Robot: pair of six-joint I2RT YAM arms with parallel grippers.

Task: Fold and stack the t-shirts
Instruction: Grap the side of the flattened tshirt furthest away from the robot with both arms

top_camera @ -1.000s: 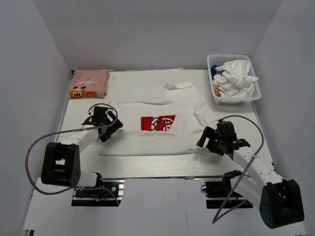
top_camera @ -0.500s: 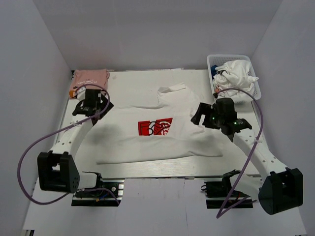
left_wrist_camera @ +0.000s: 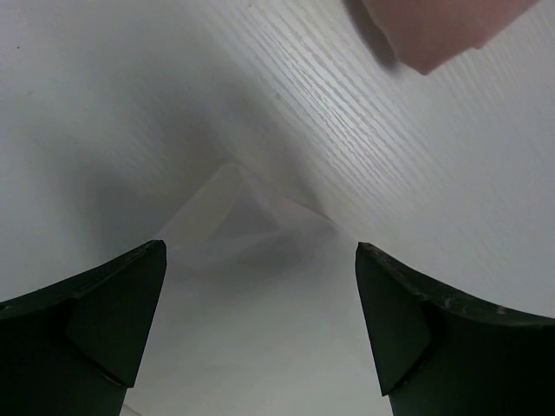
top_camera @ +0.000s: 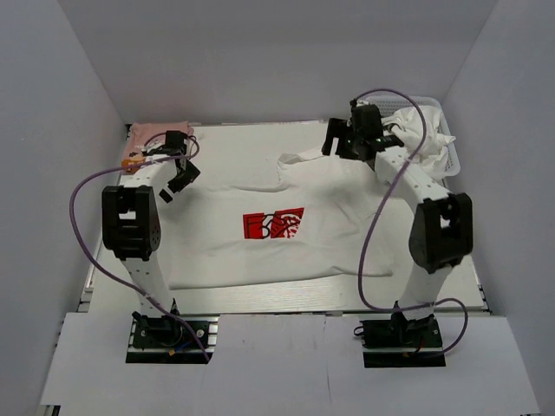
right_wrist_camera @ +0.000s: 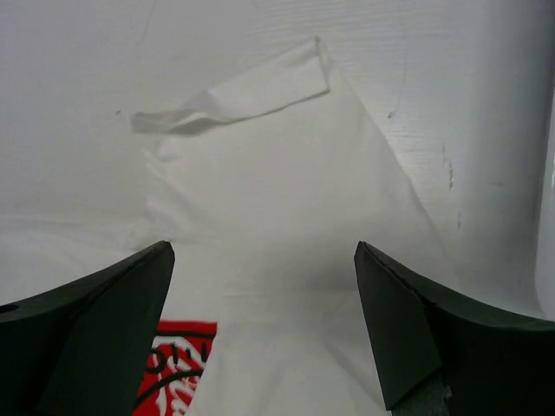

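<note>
The white t-shirt (top_camera: 277,251) with the red square print (top_camera: 274,224) lies spread on the table. A strip of it is folded over at its far edge (top_camera: 305,157). The pink t-shirt (top_camera: 158,134) lies folded at the back left corner. My left gripper (top_camera: 176,180) is open and empty above the white shirt's far left corner (left_wrist_camera: 247,277), and the pink shirt (left_wrist_camera: 434,30) shows just beyond it. My right gripper (top_camera: 340,149) is open and empty above the shirt's far right part (right_wrist_camera: 286,199), with the print (right_wrist_camera: 178,364) at its lower left.
A white mesh basket (top_camera: 456,163) holding crumpled white cloth (top_camera: 421,134) stands at the back right, close to the right arm; its rim shows in the right wrist view (right_wrist_camera: 550,217). Purple cables loop from both arms. Grey walls close in the table.
Both arms have swung from the shirt's sides to the far part of the table. The white shirt has shifted a little left and lies flatter.
</note>
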